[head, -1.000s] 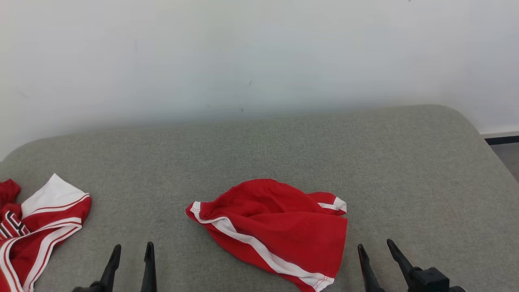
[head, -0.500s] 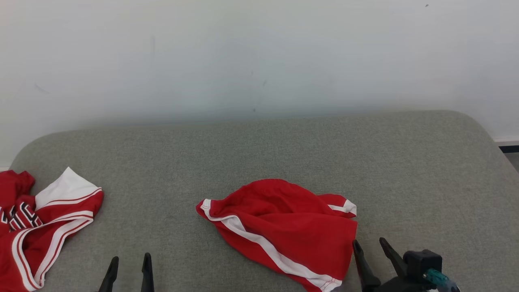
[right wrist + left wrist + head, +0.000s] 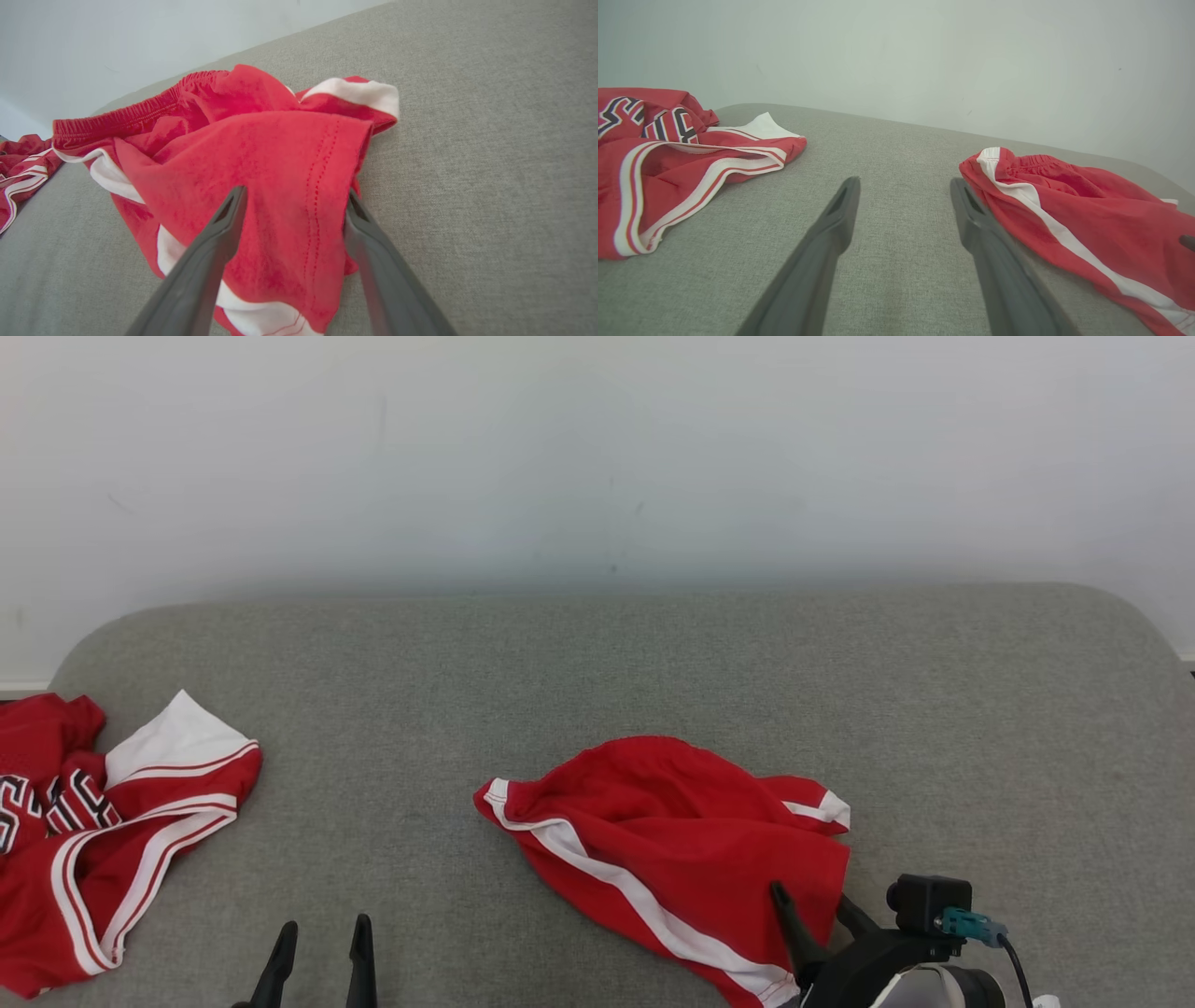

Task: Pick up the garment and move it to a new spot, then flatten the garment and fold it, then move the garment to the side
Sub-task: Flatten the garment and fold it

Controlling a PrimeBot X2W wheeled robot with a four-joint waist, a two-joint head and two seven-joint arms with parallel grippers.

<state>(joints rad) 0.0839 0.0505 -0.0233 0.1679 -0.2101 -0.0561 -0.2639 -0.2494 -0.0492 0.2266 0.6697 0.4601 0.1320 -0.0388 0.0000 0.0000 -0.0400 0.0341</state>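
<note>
"Reaching for the red shorts (image 3: 672,840), or gripping them already?"

"Reaching. My right gripper (image 3: 810,901) hung spread wide at their near-right corner, one finger over the cloth and the other just off its right edge, with nothing pinched between them. That put the stitched hem fold in the gap. I judged the doubled edge the firmest bite for a lift, since a single thin layer might slip."

"And where did they lie?"

"Crumpled on the grey cushion (image 3: 597,653), close to its front edge and right of the middle, waistband turned toward the back edge. They had not yet been carried to a fresh spot."

"Your left gripper (image 3: 325,933)?"

"Parted as well and grasping nothing. It was well above bare cushion by the front edge, between the shorts and the red jersey (image 3: 121,831) heaped at the left edge. There it stayed out of the way, ready to take the waistband side. The risk I saw was closing too shallow, so the hem could slide free."
</note>
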